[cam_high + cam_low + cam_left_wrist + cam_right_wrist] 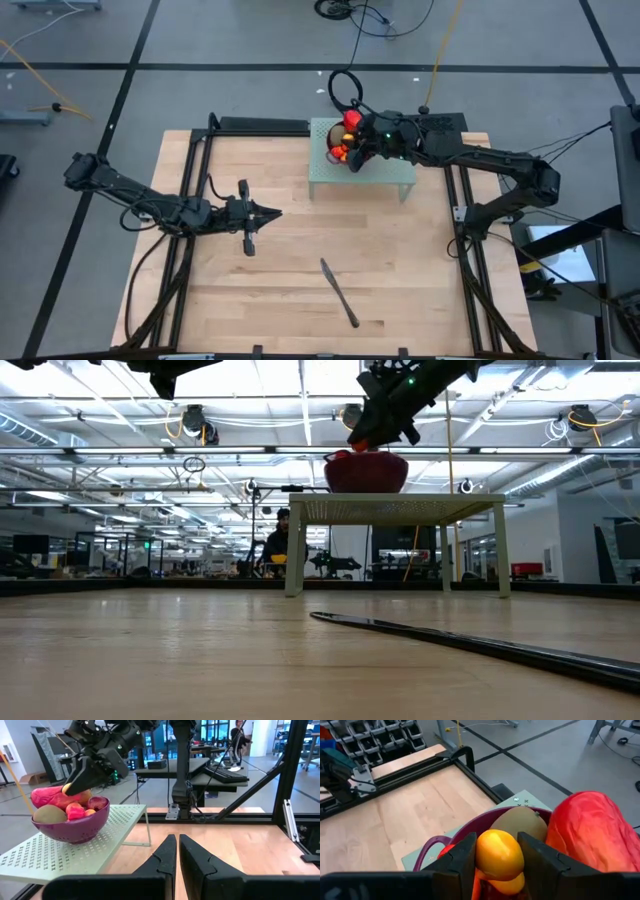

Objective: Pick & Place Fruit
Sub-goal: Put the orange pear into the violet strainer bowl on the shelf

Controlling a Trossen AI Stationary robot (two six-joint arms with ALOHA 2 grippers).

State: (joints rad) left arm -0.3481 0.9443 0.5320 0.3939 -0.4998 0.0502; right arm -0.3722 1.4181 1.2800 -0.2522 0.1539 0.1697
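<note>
**Lift the orange fruit straight out of the bowl**

While the right gripper sits over the purple bowl on the pale green stand at the table's far edge, the high view shows the left gripper waiting well apart, over the bare table, with a knife lying nearer the front. The fruit is all piled in the bowl; none lies on the table.

From the low view, the bowl rests on the stand and the right gripper reaches into it from above. A straight upward pull looks best, since a sideways drag could tip the bowl off the stand.

Seen from the left wrist, the left fingers are closed on nothing. Beyond them the bowl holds a kiwi, a red mango and small red pieces, with the right gripper dipped among them.

Closest of all, the right wrist view shows the right fingers clamped on either side of a small orange fruit. The kiwi lies just behind it and the mango just beside. The grip looks centred; I judge it should be held firm and raised slowly so the neighbours are not dragged along.
</note>
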